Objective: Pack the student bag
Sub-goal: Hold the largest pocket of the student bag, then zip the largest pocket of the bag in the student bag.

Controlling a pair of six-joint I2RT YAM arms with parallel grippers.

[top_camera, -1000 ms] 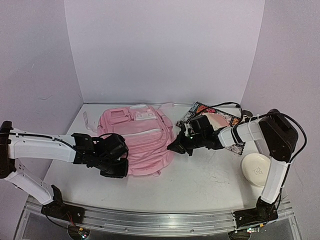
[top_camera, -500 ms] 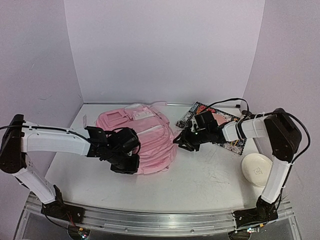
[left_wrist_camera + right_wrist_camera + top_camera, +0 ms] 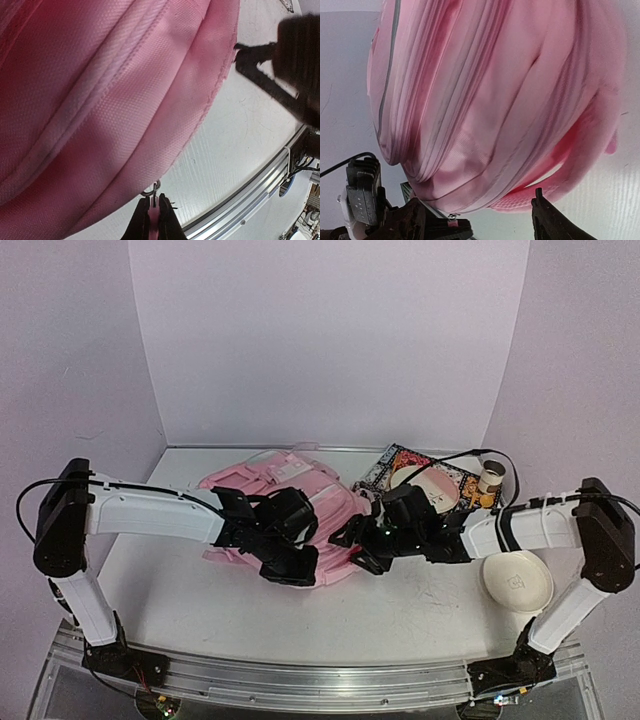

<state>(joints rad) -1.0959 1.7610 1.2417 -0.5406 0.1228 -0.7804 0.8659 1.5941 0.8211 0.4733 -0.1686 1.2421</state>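
The bag (image 3: 270, 472) is laid flat at the middle of the table (image 3: 420, 615), slightly left of centre, with its front pockets turned toward the back wall. Its main zip is seen partly open in the right wrist view, and an opening into the main pocket is shown. A small pink zip pull (image 3: 154, 192) on a metal ring, at the bag's near edge, is pinched between the closed fingers of the left gripper (image 3: 154, 201). The right gripper (image 3: 352, 548) is held just beside the bag's right edge with its fingers spread wide, and nothing is held in it.

Packing is judged to be barely begun: nothing is seen inside the bag. A patterned book (image 3: 392, 460), a small cup (image 3: 490, 477) and a white bowl (image 3: 517, 580) are all left outside on the right. Opening the zip is taken to be the step in hand, and everything is yet to be put in.

The table is walled on the left, back and right, and its near edge is bounded by a metal rail (image 3: 330, 680). The left gripper is placed near that rail, so little room is left for pulling toward the front. More bare surface is offered left of the bag and in front of the right arm. The right side is crowded by the loose things.
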